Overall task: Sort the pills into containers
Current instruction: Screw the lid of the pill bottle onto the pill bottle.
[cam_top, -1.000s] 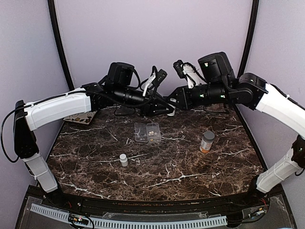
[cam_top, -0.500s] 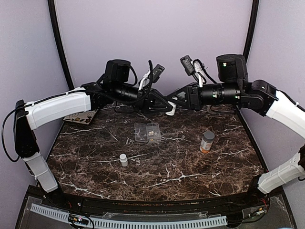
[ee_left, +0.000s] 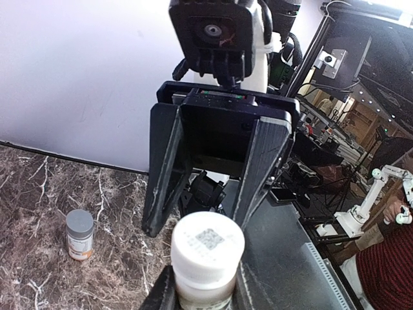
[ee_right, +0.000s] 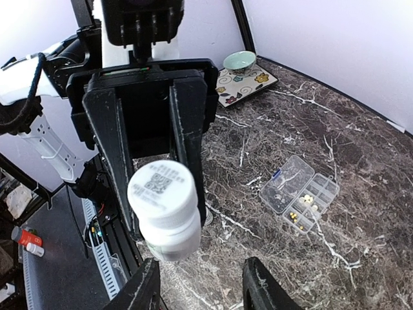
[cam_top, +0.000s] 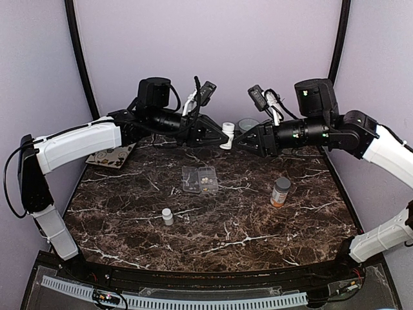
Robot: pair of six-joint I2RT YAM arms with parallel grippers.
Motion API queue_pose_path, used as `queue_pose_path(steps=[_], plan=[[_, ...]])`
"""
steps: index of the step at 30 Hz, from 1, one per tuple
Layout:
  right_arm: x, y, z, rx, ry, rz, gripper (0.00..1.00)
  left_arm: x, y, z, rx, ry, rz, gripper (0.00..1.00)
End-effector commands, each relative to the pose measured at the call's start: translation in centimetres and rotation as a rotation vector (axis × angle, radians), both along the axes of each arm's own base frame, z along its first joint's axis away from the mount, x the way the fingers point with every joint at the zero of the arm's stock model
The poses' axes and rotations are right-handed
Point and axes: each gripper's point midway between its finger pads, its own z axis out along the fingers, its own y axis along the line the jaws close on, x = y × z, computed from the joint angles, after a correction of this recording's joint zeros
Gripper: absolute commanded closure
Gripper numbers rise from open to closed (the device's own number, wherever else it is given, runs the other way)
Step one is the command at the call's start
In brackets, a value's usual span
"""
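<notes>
"Left claw [cam_top: 219,133]?"
"Clamped on one smooth white plastic bottle [cam_top: 227,126], upright, cap up. Right claw [cam_top: 240,137] faces it, fingers apart, empty."
"Pills [ee_right: 308,200]?"
"Tiny pale rounds, uncountable, in one flat clear box [cam_top: 190,181] lying below both claws, lid folded open, long side towards them. Farther off: one more white bottle [cam_top: 167,216], one orange bottle [cam_top: 280,192]."

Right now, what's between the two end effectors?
Small white bottle, gripped by the left end effector; the right end effector stands open facing it. Left wrist view.
</notes>
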Motion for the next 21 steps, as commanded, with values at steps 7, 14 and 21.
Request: queue_pose_path(steps=[7,14,21], plan=[[0.5,-0.8,1.5,0.05,-0.017,-0.056,0.51,-0.2,0.6,1.8,-0.013,-0.132,0.086,1.0],[1.3,-1.1,2.5,0.083,-0.025,-0.117,0.49,1.6,-0.7,-0.3,0.077,-0.227,0.264,1.0],[2.1,-0.8,2.9,0.078,-0.046,-0.177,0.49,2.4,-1.6,-1.4,0.123,-0.283,0.369,1.0]])
